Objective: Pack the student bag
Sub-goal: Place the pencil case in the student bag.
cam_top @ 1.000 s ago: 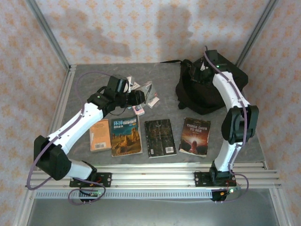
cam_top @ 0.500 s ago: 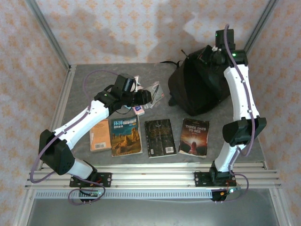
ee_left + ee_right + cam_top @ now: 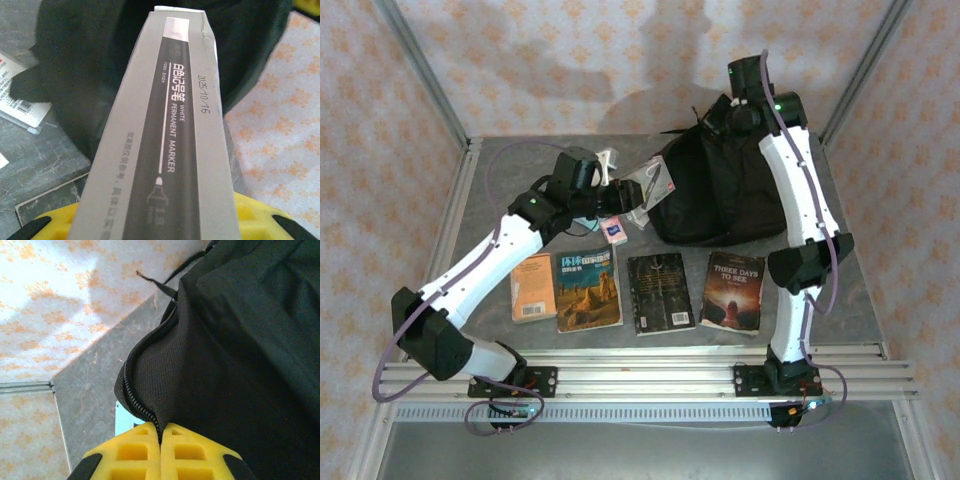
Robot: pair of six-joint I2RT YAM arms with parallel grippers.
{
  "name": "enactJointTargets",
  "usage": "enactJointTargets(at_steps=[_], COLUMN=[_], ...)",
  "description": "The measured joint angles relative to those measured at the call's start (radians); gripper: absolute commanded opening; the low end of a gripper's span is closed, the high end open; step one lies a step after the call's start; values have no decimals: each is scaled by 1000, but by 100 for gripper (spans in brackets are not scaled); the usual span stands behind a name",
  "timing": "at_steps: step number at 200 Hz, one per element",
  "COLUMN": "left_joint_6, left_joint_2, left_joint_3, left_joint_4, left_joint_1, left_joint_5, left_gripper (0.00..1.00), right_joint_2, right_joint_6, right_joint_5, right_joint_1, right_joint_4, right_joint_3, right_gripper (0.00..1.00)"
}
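From above: counting four books [image 3: 660, 292] lying in a row by the near edge, one bag [image 3: 710, 205] standing far right, small cards [image 3: 616, 232] beside it, too few pixels for counting. Leaving bare table [image 3: 500, 180] far left.

Left wrist: gripping one marker box [image 3: 170, 130] with the left gripper [image 3: 160, 227], bag just ahead.

Right wrist: pinching the bag's zip edge [image 3: 145, 410] with the right gripper [image 3: 160, 445], fingers pressed together.

Entry one: on the long grey cardboard box [image 3: 165, 140] I read "WHITE PERMANENT MARKER", a line of Chinese characters and the date "2025-10-16". Entry two: the dark paperback book [image 3: 733, 290] is titled "THREE DAYS TO SEE".
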Motion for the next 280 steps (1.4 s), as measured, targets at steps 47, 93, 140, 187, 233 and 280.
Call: enactJointTargets(at_steps=[47, 93, 140, 187, 233, 280], left_joint_6=[-6, -43, -83, -134, -162, -173], left_joint_2=[1, 223, 421, 463, 465, 465], left_joint_3=[1, 51, 179, 225, 225, 224], left_joint_4=[26, 85, 120, 222, 319, 365], left_joint_1=[0, -24, -34, -32, -33, -33], left_joint_5=[8, 48, 77, 105, 142, 160], left_gripper=[37, 36, 34, 32, 32, 32], right_joint_2=[1, 2, 1, -35, -150, -290], right_joint_6=[21, 21, -41, -137, -251, -340], right_joint_5=[10, 12, 11, -8, 67, 38], right_joint_1=[30, 52, 69, 73, 73, 46], right_joint_4=[-2, 3, 51, 153, 211, 282], right_joint_3=[-11, -25, -116, -301, -427, -594], right_gripper=[0, 0, 0, 51, 89, 95])
